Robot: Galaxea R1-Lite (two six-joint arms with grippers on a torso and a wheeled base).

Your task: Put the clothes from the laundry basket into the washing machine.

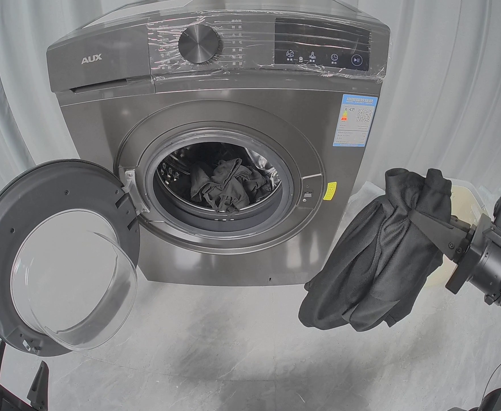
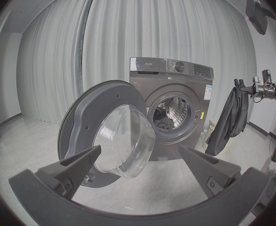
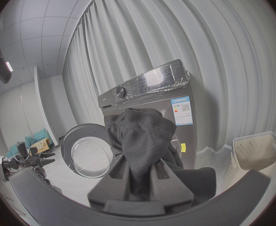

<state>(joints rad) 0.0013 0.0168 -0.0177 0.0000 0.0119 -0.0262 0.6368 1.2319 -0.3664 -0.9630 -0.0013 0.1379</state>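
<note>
The right gripper (image 1: pixel 418 218) pinches a black cloth (image 1: pixel 376 258) tight in its jaws. The cloth is thin and soft, dotted with tiny holes, and hangs in floppy folds to the right of the washing machine (image 1: pixel 222 109). The machine is smooth gray metal. Its round door (image 1: pixel 56 201), with a clear bowl window, stands open on the left. More crumpled dark clothes (image 1: pixel 227 185) lie in the shiny drum (image 1: pixel 173 172). A pale, holey laundry basket (image 3: pixel 254 149) sits behind the cloth. The left gripper (image 1: pixel 15 372), near left, gapes wide.
</note>
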